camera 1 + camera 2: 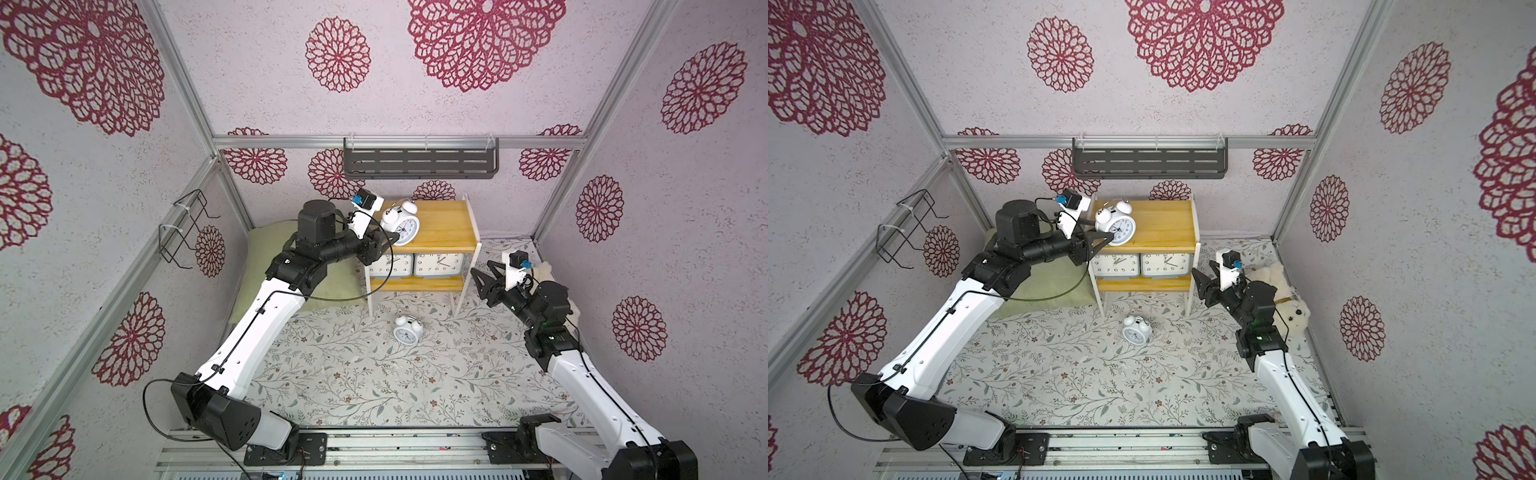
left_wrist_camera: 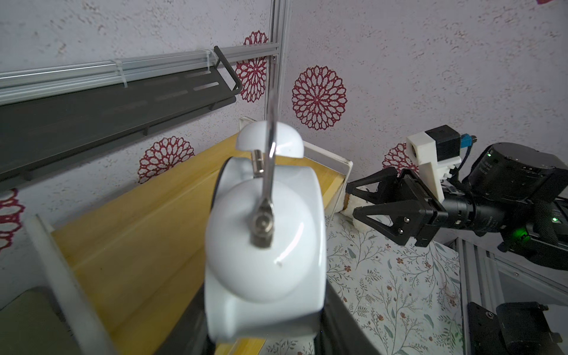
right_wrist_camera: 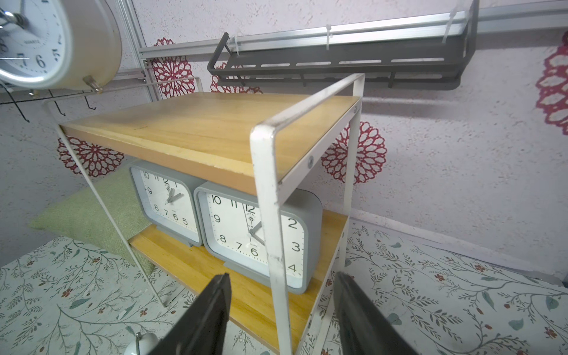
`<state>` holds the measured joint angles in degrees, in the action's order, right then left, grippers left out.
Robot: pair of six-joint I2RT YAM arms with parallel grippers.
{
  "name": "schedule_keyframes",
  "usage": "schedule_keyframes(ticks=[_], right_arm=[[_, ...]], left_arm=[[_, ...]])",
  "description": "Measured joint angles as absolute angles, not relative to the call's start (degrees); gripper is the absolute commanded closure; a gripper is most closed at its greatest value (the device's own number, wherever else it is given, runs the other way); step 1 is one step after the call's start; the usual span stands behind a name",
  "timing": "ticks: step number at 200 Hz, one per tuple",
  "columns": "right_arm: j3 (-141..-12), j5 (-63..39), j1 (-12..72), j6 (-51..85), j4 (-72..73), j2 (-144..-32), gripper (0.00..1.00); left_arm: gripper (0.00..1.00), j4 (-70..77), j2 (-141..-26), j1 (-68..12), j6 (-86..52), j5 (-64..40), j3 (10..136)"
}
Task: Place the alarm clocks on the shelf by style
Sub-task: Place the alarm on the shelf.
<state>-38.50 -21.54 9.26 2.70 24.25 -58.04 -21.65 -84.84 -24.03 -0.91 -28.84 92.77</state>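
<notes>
One twin-bell clock [image 1: 405, 330] sits on the counter [image 1: 353, 386] in front of the shelf [image 1: 444, 226], not yet shelved. The two rectangular grey clocks [image 1: 436, 265] stand side by side on the lower board, faces forward. This likely reserves the top board for the round style.

Right gripper [image 1: 481, 268]: jaws apart and empty, just beside the shelf's right frame.

Left gripper [image 1: 1104, 240]: jaws clamp a second twin-bell clock [image 1: 401, 224] by its body, above the top board's left end. Its dial reads "QUARTZ".
</notes>
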Motion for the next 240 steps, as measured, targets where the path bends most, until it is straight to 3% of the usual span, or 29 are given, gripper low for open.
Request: schedule_keyframes(ticks=[111,159,240], right_arm=[[-40.66,-22.81,9.26,2.28,26.11,-62.70,0.58],[-41.67,-23.66,9.23,2.33,26.74,-64.42,0.60],[-41.93,-26.87,9.30,1.43,27.16,-65.87,0.79]], left_arm=[[0.85,-20.16,-91.55,-20.32,-2.22,-30.70,96.23],[0.84,-18.11,-93.76,-18.92,-3.11,-33.45,96.33],[0.83,-17.08,-95.29,-18.33,-3.05,-35.42,96.84]])
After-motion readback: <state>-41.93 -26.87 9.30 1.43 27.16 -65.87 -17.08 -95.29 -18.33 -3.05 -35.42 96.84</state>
